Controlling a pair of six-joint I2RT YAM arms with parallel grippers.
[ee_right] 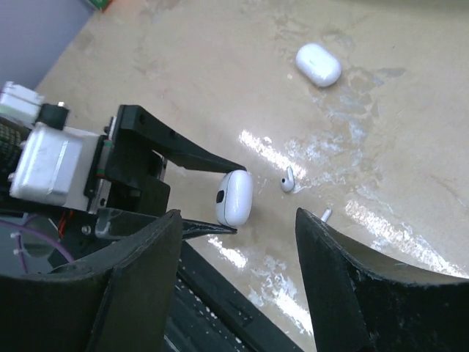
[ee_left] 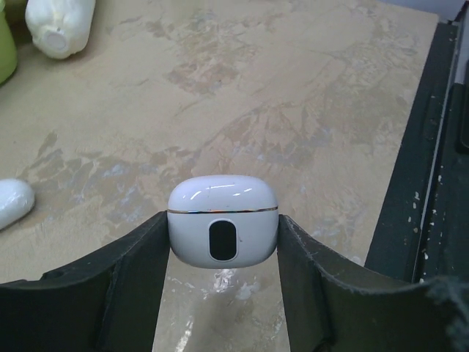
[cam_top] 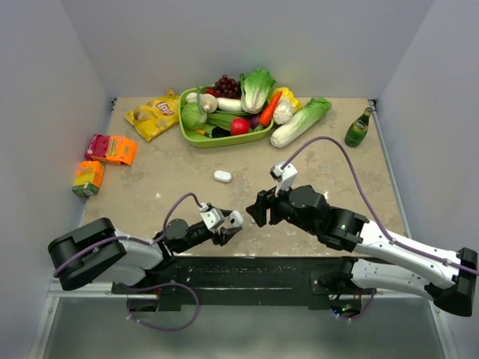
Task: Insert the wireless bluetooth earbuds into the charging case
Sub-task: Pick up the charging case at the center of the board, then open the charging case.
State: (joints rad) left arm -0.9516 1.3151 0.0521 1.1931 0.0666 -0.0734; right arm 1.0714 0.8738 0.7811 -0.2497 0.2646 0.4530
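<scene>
Tabletop (cam_top: 150, 202) of beige, blotchy stone look fills most of the top view. At the upper middle sits a lime green plastic tray (cam_top: 196, 140) piled with toy vegetables and fruit. The left gripper (ee_left: 223, 246), at the bottom middle of the top view, is pinching a smooth white rounded plastic charging case (ee_left: 223, 205) between its two black fingers. The case has its lid down and a dark oval spot on its front. The right gripper (ee_right: 238, 220) is just to the right of it, with its black fingers spread wide and nothing between them. A yellow crinkly chip bag (cam_top: 153, 114) lies at the upper left. A pink and orange snack box (cam_top: 111, 149) and an orange and green carton (cam_top: 88, 178) sit lower down the left side. A dark green bottle (cam_top: 358, 129) is at the upper right. A second white pebble-shaped case (cam_top: 222, 176) lies shut on the table in the middle, apart from both grippers. One tiny shiny white plastic earbud (ee_right: 287, 180) lies on the bare table near the held case, in the middle of the right wrist view. A second earbud (ee_right: 325, 215) peeks out beside the finger on the right of that frame. Neither is in a case.
</scene>
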